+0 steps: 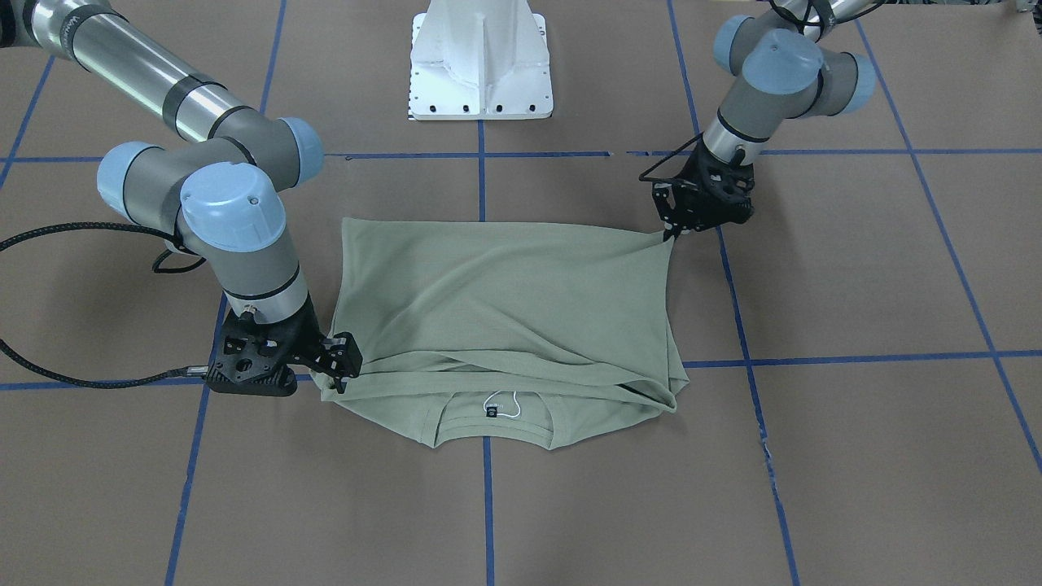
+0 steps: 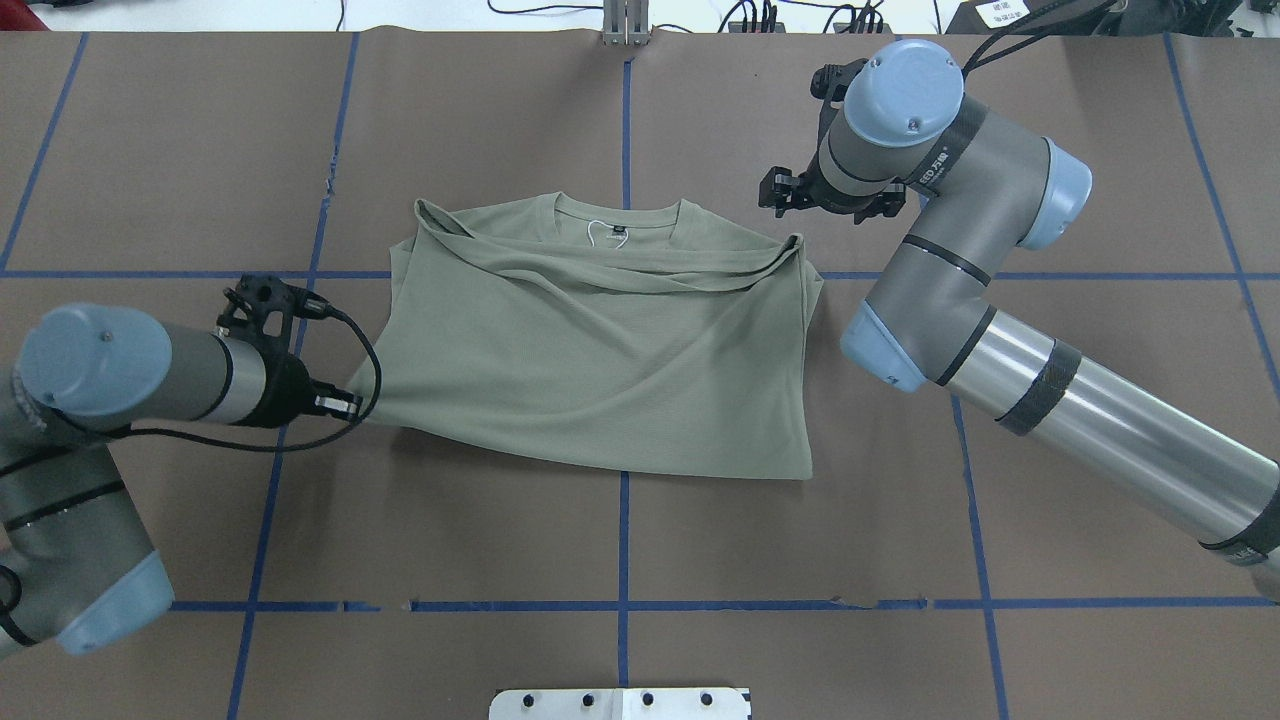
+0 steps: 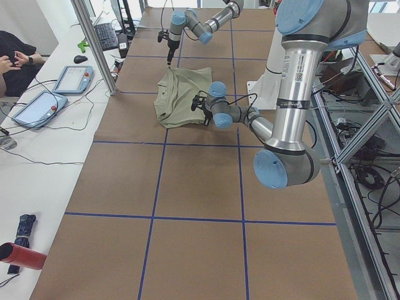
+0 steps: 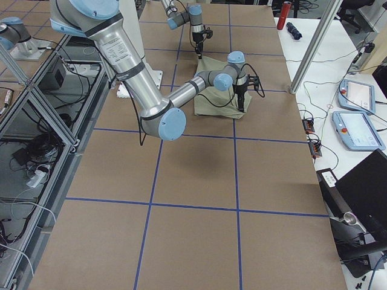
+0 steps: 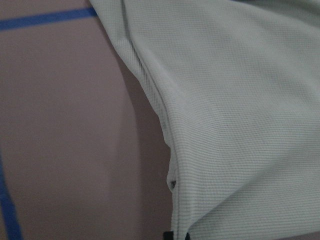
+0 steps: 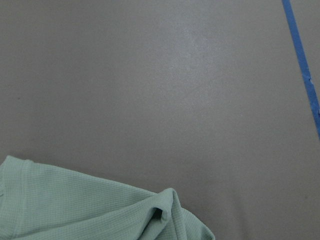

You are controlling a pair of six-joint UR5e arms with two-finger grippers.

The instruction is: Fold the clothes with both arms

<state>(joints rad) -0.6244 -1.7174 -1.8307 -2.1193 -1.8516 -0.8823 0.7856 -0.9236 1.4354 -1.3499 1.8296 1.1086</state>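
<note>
Front-facing view: the shirt [image 1: 505, 301] lay near the middle of the brown desk [image 1: 855, 285], across a blue tape line [image 1: 482, 183]. It was doubled over on itself, the neckline on the side away from the robot, with the dark tag [image 1: 492, 411] and its white loop showing. The left gripper [image 1: 672, 234], on this view's right, had its jaws closed on a corner of the shirt on the robot's side, and the cloth was drawn to a point there. The right gripper [image 1: 340, 376] hovered above the desk, over the shirt's corner at the neckline end. Its jaws were open, gripping nothing. The white pedestal [image 1: 482, 57] stood at the top. Overhead view: the shirt lay between the left arm [image 2: 150, 370] and the right arm [image 2: 960, 260]. The left jaws met the near-left corner. The right wrist stood over the far-right corner by the collar, with its tips hidden. Left side view: the shirt was small and far up the desk, with no jaw detail. Right side view: the near arm's wrist stood over the shirt's edge, too small to read the jaws. Left wrist view: the shirt's edge ran down to the bottom of the frame, where dark tips pinched it. Right wrist view: it showed mostly bare desk and a bunched fold of shirt at the lower left. No tips were in frame.
</note>
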